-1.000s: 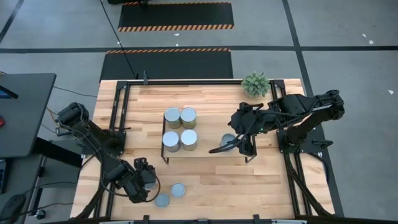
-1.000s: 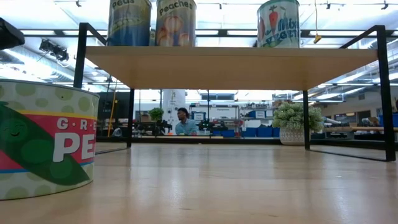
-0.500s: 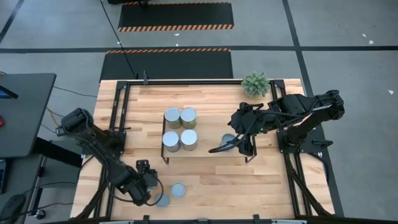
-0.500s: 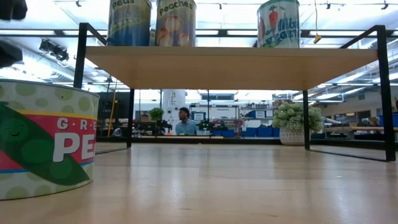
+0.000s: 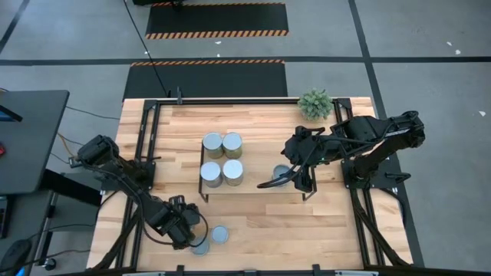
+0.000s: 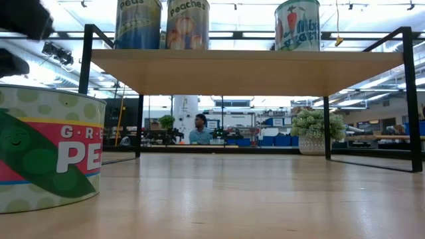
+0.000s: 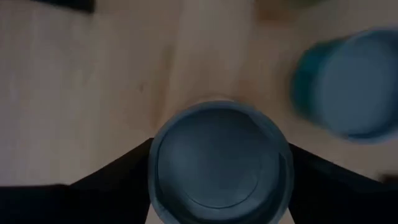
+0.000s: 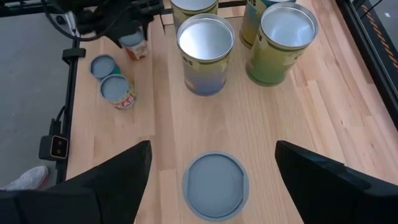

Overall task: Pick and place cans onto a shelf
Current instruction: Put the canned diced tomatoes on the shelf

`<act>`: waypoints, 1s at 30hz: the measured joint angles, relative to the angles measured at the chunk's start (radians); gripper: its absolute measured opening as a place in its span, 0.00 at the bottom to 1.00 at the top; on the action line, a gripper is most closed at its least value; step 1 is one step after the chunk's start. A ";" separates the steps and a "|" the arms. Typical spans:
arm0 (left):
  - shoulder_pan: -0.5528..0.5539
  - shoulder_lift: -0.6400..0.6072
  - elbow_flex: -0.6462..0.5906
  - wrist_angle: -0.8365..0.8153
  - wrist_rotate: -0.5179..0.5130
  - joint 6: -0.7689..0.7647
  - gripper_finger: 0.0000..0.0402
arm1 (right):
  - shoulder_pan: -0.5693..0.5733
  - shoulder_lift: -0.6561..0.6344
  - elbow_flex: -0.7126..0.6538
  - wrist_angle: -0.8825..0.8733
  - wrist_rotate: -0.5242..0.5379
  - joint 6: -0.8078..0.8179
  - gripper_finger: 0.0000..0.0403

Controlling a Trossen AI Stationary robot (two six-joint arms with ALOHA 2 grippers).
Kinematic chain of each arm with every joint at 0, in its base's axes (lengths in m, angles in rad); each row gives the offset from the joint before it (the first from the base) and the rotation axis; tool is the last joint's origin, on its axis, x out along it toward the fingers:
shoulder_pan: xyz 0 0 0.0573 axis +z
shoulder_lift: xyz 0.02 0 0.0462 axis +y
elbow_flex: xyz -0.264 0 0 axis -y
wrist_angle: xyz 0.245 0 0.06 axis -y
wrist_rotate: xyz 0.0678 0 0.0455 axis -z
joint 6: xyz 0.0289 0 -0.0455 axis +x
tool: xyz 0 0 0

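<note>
Shelf (image 5: pixel 257 186) centre free btwn cans (image 5: pixel 222 159).

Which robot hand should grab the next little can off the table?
The left hand, probably. It holds a small can at the table's front edge, fingers gripping it on both sides. The right hand is over the shelf.

Robotics lab or workshop, large open hall: hazard-striped floor mats (image 5: pixel 217 20) are seen; ceiling strip lights, distant workbenches, a seated person (image 6: pixel 198 129) beyond the table (image 5: pixel 261 222).
</note>
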 joint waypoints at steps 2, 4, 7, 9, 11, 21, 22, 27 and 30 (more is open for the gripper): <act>0.011 -0.013 0.050 -0.015 0.035 0.003 0.71 | -0.002 0.000 0.000 -0.001 0.000 -0.005 0.87; 0.019 -0.031 0.118 -0.025 0.053 0.019 0.71 | -0.007 0.000 0.000 -0.001 0.000 -0.007 0.87; 0.028 -0.052 0.248 -0.075 0.050 0.051 0.72 | -0.017 0.000 0.000 -0.001 -0.004 -0.017 0.87; 0.038 -0.054 0.353 -0.136 0.032 0.080 0.74 | -0.022 0.001 0.000 -0.001 -0.005 -0.032 0.87; 0.057 -0.054 0.452 -0.185 0.008 0.110 0.75 | -0.028 0.001 0.000 0.000 -0.004 -0.049 0.87; 0.250 -0.050 0.755 -0.205 -0.116 0.325 0.73 | -0.030 0.002 -0.039 0.257 -0.062 -0.160 0.87; 0.276 -0.050 0.778 -0.205 -0.120 0.350 0.73 | -0.030 0.002 -0.044 0.260 -0.052 -0.170 0.87; 0.410 -0.050 0.858 -0.188 -0.131 0.458 0.73 | -0.051 -0.012 -0.040 0.177 -0.001 -0.180 0.87; 0.490 -0.050 0.882 -0.140 -0.116 0.508 0.73 | -0.074 -0.049 -0.038 0.127 0.034 -0.175 0.87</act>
